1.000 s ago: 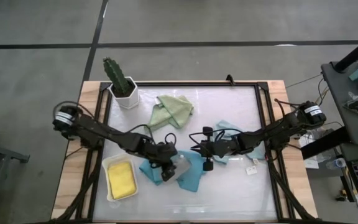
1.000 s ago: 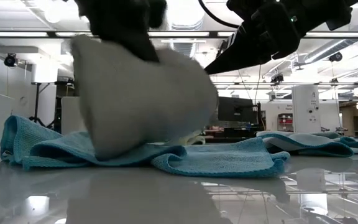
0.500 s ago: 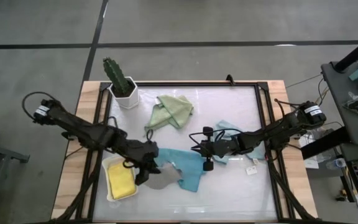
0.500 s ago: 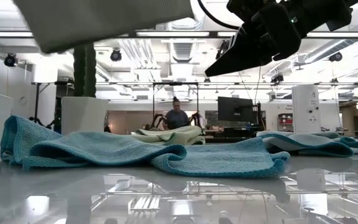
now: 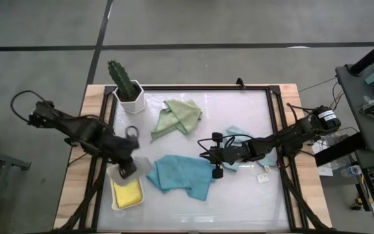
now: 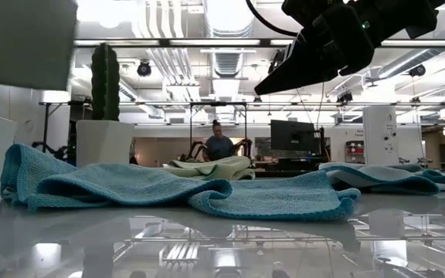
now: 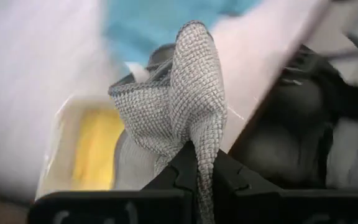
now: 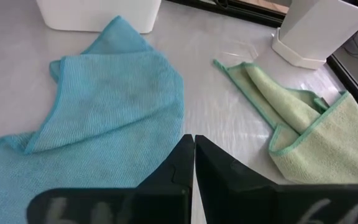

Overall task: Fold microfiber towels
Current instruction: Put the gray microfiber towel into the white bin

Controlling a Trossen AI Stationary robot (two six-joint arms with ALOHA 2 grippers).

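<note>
Both jaws clenched: left gripper (image 7: 197, 180) grasping grey towel (image 7: 185, 99) over tray (image 5: 117, 170); right gripper (image 8: 193, 163) empty

I've swung my left gripper (image 5: 130, 170) away from the teal towel (image 5: 182, 175), carrying the grey towel (image 5: 140, 166) pinched in it. It now hangs over the white tray's (image 5: 115, 195) far end, above the yellow towel (image 5: 128, 193), leaving the teal towel uncovered.

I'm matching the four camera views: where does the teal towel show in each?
High: teal towel at table centre, beside the right gripper.
Low: across the middle.
Left wrist: blurred, at the top.
Right wrist: on the left.
Shared landmark: white tray.
</note>
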